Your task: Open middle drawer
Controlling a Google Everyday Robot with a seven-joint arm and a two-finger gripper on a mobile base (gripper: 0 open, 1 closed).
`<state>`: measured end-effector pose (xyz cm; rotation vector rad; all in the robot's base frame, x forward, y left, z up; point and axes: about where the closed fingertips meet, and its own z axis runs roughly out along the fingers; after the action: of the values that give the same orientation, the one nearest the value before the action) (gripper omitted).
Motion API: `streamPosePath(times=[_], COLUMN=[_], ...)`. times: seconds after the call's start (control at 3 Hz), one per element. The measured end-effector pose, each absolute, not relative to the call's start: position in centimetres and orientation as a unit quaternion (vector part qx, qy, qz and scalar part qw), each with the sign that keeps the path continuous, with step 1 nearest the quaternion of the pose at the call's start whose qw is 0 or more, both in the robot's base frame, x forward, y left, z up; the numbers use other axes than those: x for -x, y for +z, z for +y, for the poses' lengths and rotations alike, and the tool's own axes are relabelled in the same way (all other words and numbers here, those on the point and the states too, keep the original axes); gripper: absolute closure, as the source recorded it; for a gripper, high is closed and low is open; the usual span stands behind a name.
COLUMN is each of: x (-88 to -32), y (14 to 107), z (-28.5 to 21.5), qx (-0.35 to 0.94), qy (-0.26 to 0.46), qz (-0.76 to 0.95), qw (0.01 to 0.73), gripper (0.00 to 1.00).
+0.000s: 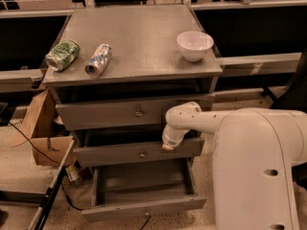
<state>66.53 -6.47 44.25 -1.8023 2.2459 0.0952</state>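
Note:
The middle drawer is a grey metal front with a small brass knob at its centre. It stands slightly out from the cabinet, with a dark gap above it. My gripper is at the end of the white arm. It sits at the top edge of this drawer's front, to the right of the knob. Its tip is tucked against the drawer edge. The taller top drawer is above, and the bottom drawer is pulled far out.
On the cabinet top are a white bowl, a green can and a silver can, both lying down. A cardboard box and cables lie on the floor at left. My white body fills the right foreground.

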Motion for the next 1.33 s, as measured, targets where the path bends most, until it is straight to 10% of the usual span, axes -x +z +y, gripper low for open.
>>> streamPosePath(times=[0.67, 1.33], x=[-66.8, -66.0], y=[44.8, 45.0], z=[-6.9, -7.8], qx=[0.629, 0.645], qy=[0.029, 0.027], qz=[0.766, 0.754], qw=[0.131, 0.122], gripper=[1.0, 0.53])
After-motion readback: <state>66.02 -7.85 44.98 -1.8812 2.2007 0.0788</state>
